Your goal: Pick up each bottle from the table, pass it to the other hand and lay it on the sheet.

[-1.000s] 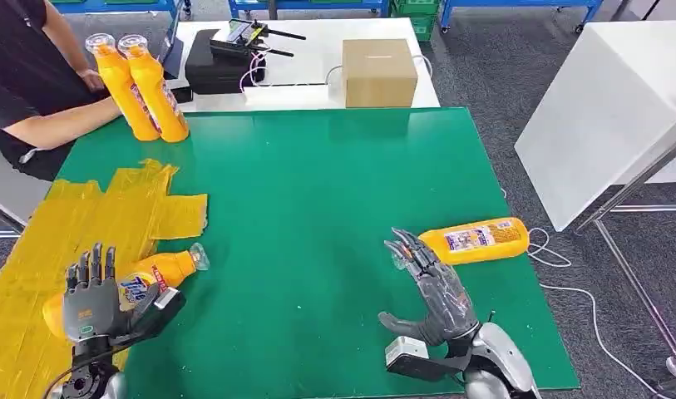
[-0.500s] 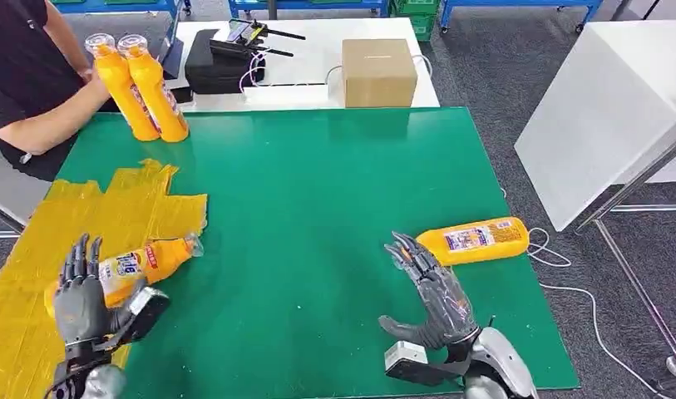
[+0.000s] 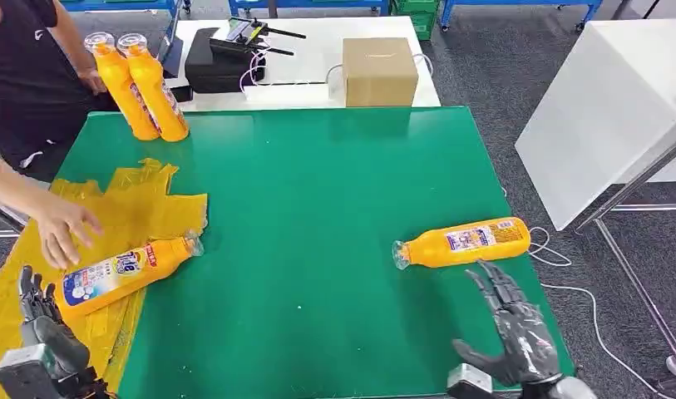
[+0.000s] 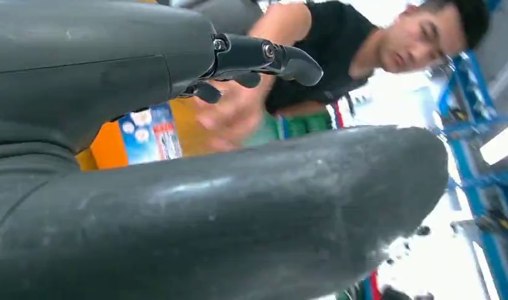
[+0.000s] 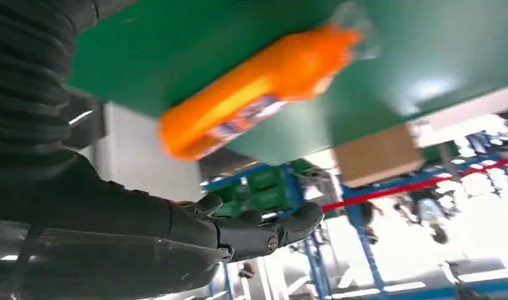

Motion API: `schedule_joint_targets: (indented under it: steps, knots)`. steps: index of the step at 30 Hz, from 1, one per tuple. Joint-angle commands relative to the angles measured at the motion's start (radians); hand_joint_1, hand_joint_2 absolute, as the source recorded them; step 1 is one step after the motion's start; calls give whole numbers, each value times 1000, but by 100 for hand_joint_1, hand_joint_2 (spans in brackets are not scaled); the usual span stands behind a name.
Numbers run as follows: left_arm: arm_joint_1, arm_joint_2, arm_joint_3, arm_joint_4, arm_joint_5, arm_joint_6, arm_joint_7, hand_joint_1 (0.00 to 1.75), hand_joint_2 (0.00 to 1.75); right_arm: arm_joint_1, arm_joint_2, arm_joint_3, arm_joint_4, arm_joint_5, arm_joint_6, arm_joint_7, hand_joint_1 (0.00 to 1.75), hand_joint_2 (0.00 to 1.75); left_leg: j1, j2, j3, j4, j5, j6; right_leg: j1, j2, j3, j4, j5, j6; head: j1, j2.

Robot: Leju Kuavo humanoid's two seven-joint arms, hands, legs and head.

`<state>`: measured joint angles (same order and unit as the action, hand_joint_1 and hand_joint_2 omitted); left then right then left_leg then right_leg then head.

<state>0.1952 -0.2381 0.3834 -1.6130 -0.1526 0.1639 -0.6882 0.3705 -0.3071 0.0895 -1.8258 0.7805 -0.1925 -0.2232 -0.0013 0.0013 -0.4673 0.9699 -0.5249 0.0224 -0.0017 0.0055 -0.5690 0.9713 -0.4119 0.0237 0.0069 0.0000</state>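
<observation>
While I watched the head view, my right hand point(image 3: 517, 337) hovered low at the near right edge of the green tabletop point(image 3: 318, 216), its fingers point(image 3: 494, 283) spread apart and holding nothing. My left hand point(image 3: 39, 320) sat at the near left corner over the yellow sheet point(image 3: 143, 208), fingers apart and likewise holding nothing; I could see its dark fingers point(image 4: 263, 56) spread in the left wrist view.

Just beyond my right hand, one orange bottle point(image 3: 463, 242) lay on its side on the tabletop, cap toward the middle, close to the fingertips but not touching them. Over on the left, a second bottle point(image 3: 126, 273) lay on the sheet, its clear cap reaching the sheet's edge. A person's hand point(image 3: 60, 226) hovered just beside that bottle's base end; I could not tell whether it touched.

Farther back, two more bottles point(image 3: 143, 87) stood upright together at the far left corner of the tabletop. Beyond them, on a white table point(image 3: 309, 62), I saw a cardboard box point(image 3: 380, 71) and a black case point(image 3: 218, 62).
</observation>
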Motion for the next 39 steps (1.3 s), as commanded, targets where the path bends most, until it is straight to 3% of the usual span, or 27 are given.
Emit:
schedule_joint_targets:
  steps: [1, 4, 11, 14, 17, 23, 33, 39]
  knots:
    - [21, -57, -22, -52, -27, -46, -2, 0, 0, 10, 32, -420, 13, 9, 174, -41, 0, 175, 0, 0, 0, 0, -1, 0, 0, -1, 0, 0, 0, 0, 0, 0]
    - [18, -42, -51, -44, -30, -40, 1, 0, 0, -58, 14, -497, 117, 34, 227, -49, 0, 175, 0, 0, 1, -1, 0, 0, 0, -1, 2, -2, 1, 1, 0, 0]
    - [20, -39, -53, -44, -28, -39, 3, 0, 0, -58, 11, -503, 120, 59, 244, -37, 0, 175, 1, 0, 3, -1, 0, 0, 1, 0, 3, -2, 0, 0, 0, 0]
    - [9, -27, -65, -29, -25, -48, 6, 0, 0, -142, -52, -493, 238, 75, 273, -19, 0, 175, 1, 1, 5, -2, -1, 0, 1, 0, 5, -3, 0, 0, 0, 0]
    - [-1, -14, -92, -15, -8, -75, 13, 0, 0, -251, -107, -428, 373, 98, 277, 4, 0, 175, 2, 4, 4, -2, 0, 1, 2, 4, 4, -4, 2, 1, 0, 0]
    - [10, -11, -154, -45, -13, -79, 12, 0, 0, -396, -140, -260, 518, 115, 268, 65, 0, 175, 1, 8, 5, -3, 1, 0, 1, 6, 4, -5, 4, 1, 0, 0]
    - [11, -3, -167, -46, -10, -71, 20, 0, 0, -412, -158, -213, 541, 103, 252, 88, 0, 175, 1, 2, 5, -1, 0, 1, 1, 2, 4, -3, 1, 0, 0, 0]
    - [17, 5, -206, -63, -7, -66, 26, 0, 0, -579, -128, -52, 697, 137, 252, 118, 0, 175, 2, 8, 3, -1, 1, 1, 1, 7, 2, -3, 4, 0, 0, 0]
